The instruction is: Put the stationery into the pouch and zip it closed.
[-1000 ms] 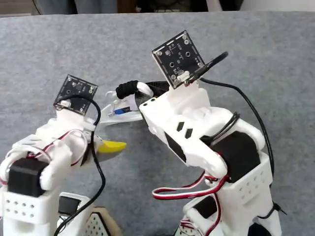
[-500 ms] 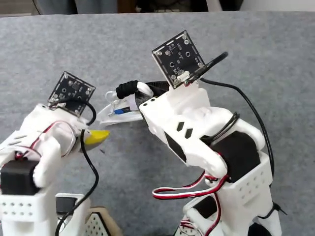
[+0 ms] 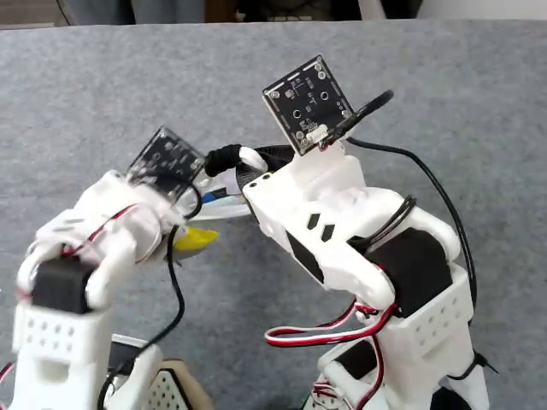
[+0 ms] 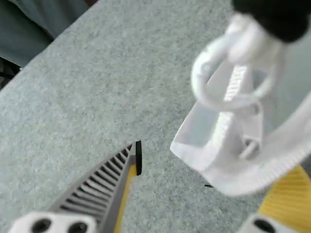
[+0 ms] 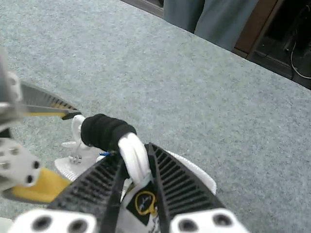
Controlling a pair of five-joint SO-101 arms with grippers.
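The white pouch point(image 3: 224, 207) lies on the grey cloth between the two arms, and a bit of blue shows inside it. My right gripper point(image 5: 138, 156) is shut on the pouch's white loop strap point(image 5: 132, 150), just below the strap's black-wrapped part point(image 5: 104, 132). My left gripper point(image 4: 214, 172) is open at the pouch's zipper end point(image 4: 228, 150), with one ribbed finger point(image 4: 114, 179) and one yellow finger point(image 4: 286, 201) on either side of the corner. A small metal zip pull point(image 4: 249, 145) hangs there. From above, the left gripper point(image 3: 195, 224) sits beside the pouch, mostly under its camera board.
Grey cloth point(image 3: 102, 77) covers the table all around. The right arm's bulky body point(image 3: 359, 248) and its cables stand close to the pouch. A white perforated piece point(image 3: 171, 389) lies at the near edge.
My left arm has swung from the left in toward the pouch, and its open gripper now stands at the zipper end. The right arm has kept still, holding the strap.
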